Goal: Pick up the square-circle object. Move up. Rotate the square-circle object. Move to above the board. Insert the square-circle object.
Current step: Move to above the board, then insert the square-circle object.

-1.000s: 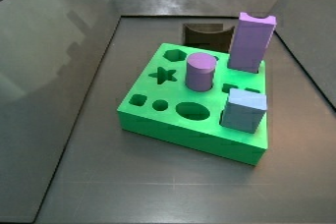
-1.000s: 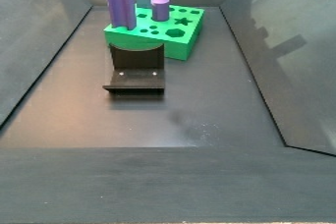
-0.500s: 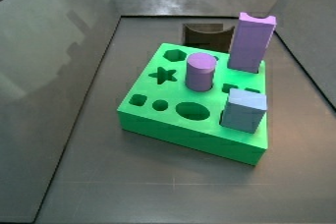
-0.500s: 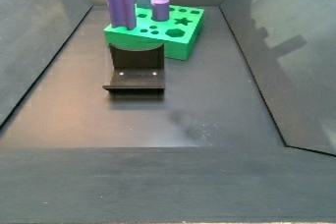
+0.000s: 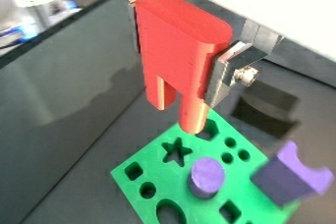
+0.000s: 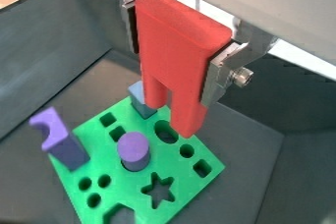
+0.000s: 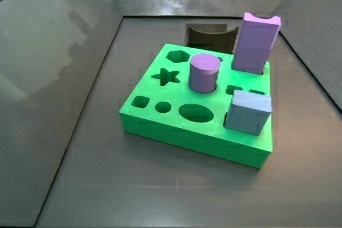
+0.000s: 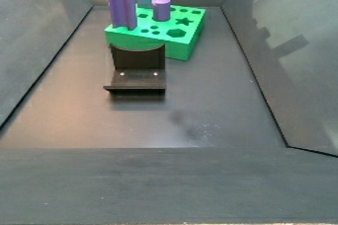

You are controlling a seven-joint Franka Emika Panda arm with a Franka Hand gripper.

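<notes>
In both wrist views my gripper [image 5: 179,43] [image 6: 182,49] is shut on the square-circle object [image 5: 178,56] [image 6: 178,66], a slim red block held upright between the silver fingers [image 5: 231,63] [image 6: 226,66]. Its lower end hangs well above the board [image 5: 147,185] [image 6: 108,191], a bright green square block with star, oval and round holes. The board also shows in both side views [image 7: 142,122] [image 8: 187,43]. Neither the gripper nor the red block shows in the side views.
On the board stand a tall purple notched block [image 7: 257,42] [image 8: 121,5] [image 5: 296,174] [image 6: 55,135], a purple cylinder [image 7: 203,72] [image 8: 161,9] and a grey-blue cube [image 7: 249,112]. The dark fixture [image 7: 207,34] [image 8: 136,74] [image 5: 269,110] sits beside the board. Grey walls ring the floor.
</notes>
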